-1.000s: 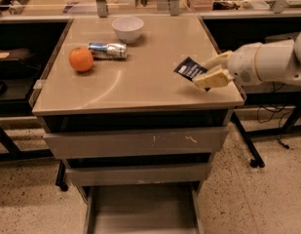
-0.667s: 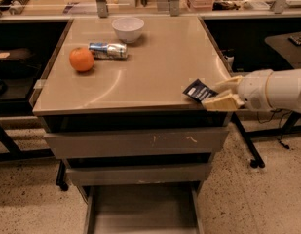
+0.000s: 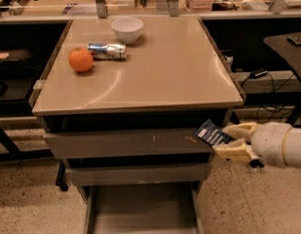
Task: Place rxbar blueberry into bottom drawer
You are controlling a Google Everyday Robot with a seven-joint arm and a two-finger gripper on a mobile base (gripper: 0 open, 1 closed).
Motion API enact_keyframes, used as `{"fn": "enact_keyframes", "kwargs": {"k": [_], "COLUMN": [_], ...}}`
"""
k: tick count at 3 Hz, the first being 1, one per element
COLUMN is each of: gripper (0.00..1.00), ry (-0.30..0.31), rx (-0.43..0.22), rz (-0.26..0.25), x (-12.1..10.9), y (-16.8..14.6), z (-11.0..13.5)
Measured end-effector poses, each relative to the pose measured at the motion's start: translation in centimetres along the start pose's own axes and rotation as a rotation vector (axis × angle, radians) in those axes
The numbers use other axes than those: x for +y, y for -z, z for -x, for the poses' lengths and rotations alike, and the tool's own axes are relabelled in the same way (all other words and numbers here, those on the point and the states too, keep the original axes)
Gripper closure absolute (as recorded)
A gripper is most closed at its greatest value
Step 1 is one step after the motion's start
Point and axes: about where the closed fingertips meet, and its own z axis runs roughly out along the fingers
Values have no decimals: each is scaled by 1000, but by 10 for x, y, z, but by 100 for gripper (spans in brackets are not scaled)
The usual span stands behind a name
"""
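gripper (image 3: 227, 141) has dropped off tabletop (image 3: 164, 77), now at cabinet's 4 o'clock beside top drawer front (image 3: 116, 143), pinching rxbar blueberry (image 3: 213, 132). bottom drawer (image 3: 140, 212) open at bar's 7 o'clock; you likely need down-left move before release.

Nothing here can actually be read. The rxbar blueberry (image 3: 212, 132) has small white print on its dark wrapper, but the letters are too fine to make out. The bar is pinched between the two fingers of the gripper (image 3: 223, 140), which hangs by the right end of the top drawer (image 3: 125, 143), just below the tabletop (image 3: 164, 77) edge. The can (image 3: 107, 50) on the tabletop has a silver-blue label, also illegible.
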Motion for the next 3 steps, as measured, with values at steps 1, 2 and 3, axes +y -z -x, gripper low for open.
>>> {"fn": "enact_keyframes", "kwargs": {"k": [1,2,3], "gripper": [100,100,100], "ry": [15,15,24], "rx": [8,8,29], "rz": [-21,-21,29], "x": [36,36,50], "y": [15,15,-4], "z": [-42,-41,-52]}}
